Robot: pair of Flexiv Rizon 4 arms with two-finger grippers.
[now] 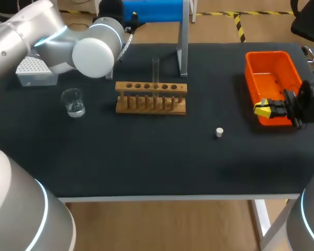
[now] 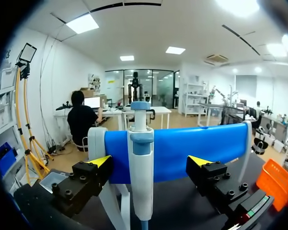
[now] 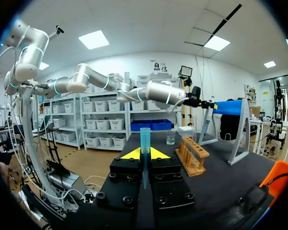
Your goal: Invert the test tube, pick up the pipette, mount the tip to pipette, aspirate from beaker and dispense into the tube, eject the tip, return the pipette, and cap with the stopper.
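From above, my right claw (image 1: 264, 109) sits over the orange bin (image 1: 249, 78) at the worktop's right edge, and the test tube (image 1: 156, 70) stands upright in the rack (image 1: 150, 88).

At my left wrist, my left claw (image 2: 151, 164) gapes wide around the pipette (image 2: 141, 187) hanging on the blue stand (image 2: 206, 146), touching nothing.

At my right wrist, the fingers are pinched together on a blue tip (image 3: 145, 138).

Legible text: none in any view | pipette (image 2: 142, 158) body: nothing readable | tip box (image 1: 34, 70): marks too small to tell | orange bin (image 1: 269, 70): nothing readable
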